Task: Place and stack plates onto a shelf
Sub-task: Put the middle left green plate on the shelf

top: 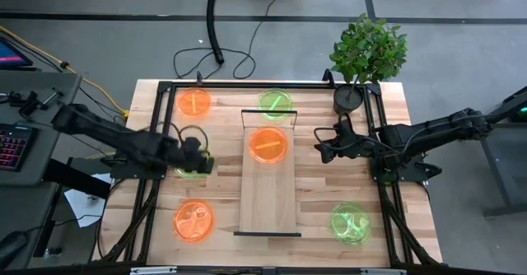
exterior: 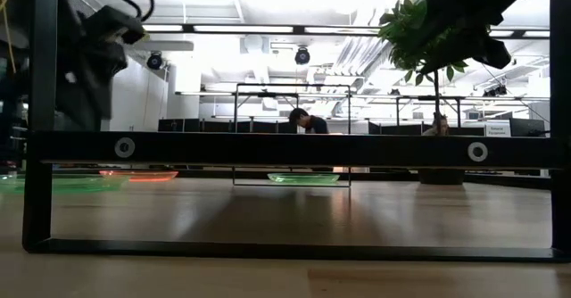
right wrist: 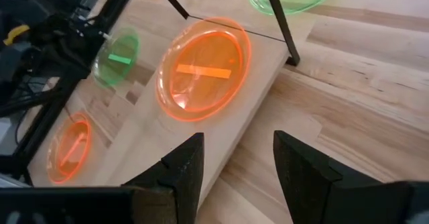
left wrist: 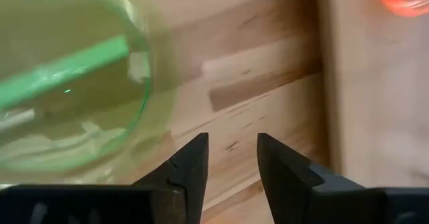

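The wooden counter (top: 419,199) carries the shelf (top: 268,205) at its middle, one orange plate (top: 268,145) on it — the rest lie around. The left pincer (left wrist: 231,158), fingers spread, hovers just beside a green plate (top: 191,171); the right pincer (right wrist: 233,158), also spread, faces the shelf.

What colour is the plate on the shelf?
Neon orange plate on the shelf; clearest in the high view.

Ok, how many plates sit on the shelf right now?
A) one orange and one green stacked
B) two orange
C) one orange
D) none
C: a single orange plate lies on the shelf; the other five plates are on the table around it.
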Robot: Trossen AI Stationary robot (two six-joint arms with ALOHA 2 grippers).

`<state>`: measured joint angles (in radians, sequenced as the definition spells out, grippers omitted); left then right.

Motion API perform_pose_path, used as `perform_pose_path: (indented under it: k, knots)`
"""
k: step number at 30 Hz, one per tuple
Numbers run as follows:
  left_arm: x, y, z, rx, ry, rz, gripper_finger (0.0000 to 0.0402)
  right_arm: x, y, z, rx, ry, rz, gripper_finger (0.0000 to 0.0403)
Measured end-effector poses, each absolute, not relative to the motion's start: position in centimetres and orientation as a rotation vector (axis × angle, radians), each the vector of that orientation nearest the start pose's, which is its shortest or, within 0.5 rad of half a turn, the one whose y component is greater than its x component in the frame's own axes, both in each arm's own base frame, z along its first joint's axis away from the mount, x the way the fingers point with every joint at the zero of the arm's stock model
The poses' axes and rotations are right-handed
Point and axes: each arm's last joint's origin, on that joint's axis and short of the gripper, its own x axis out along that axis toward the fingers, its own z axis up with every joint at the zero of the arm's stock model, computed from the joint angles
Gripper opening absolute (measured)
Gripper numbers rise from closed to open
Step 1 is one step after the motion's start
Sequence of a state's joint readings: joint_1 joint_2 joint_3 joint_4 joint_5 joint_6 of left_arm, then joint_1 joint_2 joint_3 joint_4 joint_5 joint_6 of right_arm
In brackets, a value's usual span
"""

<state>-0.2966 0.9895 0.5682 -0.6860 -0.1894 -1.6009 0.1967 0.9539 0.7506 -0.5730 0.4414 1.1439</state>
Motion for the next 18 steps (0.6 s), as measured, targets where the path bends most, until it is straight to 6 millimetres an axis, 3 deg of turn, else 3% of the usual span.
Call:
perform_pose_path:
  k: [7, 18]
  knots:
    - [16.9, -6.9, 16.5, -1.093, 0.97, 0.878, 0.011, 18.2, 2.4, 25.9, 0.822, 0.549, -0.63, 0.0161]
    - [19.3, -5.9, 15.5, -0.814, 1.106, 0.833, 0.011, 18.1, 2.3, 25.8, 0.787, 0.577, -0.634, 0.0161]
